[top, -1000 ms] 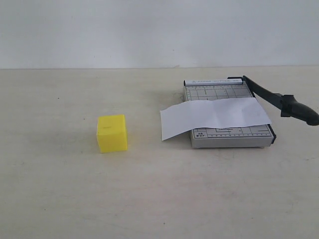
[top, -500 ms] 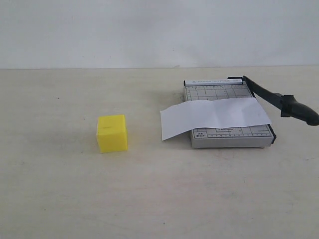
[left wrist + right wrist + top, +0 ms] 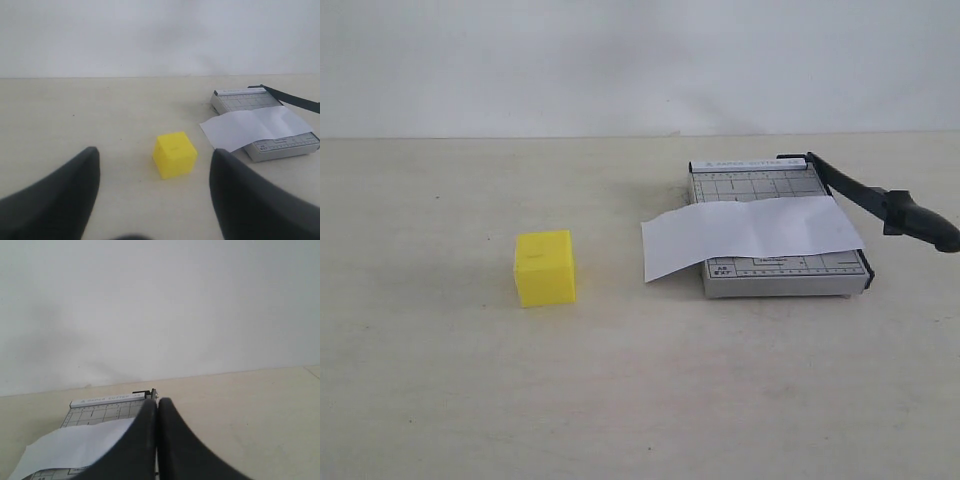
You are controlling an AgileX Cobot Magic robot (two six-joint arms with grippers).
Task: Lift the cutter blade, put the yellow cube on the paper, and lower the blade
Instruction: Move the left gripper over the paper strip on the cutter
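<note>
- The black two-fingered left gripper (image 3: 151,167) is holding its fingers spread wide and empty, aiming at the bright yellow plain cube (image 3: 175,155).
- The cube is sitting on the pale tabletop (image 3: 440,380), well apart from the trimmer.
- The black right gripper (image 3: 158,410) is keeping its fingers pressed together on nothing, pointing toward the small grey gridded trimmer board (image 3: 107,410).
- The blank white rectangular paper sheet (image 3: 750,232) is lying across that board, overhanging its cube-side edge.
- The long thin black cutter blade (image 3: 865,195) is angling out past the board's opposite side; I cannot tell how far it is lifted.
- Likely risks:
  - Closed fingers pushing at the handle may be slipping off or dragging the board and shifting the paper.
  - A cube set on the unsupported overhang could be tipping the sheet.
  - A cube set near the cutting edge could be blocking the lowering blade.
</note>
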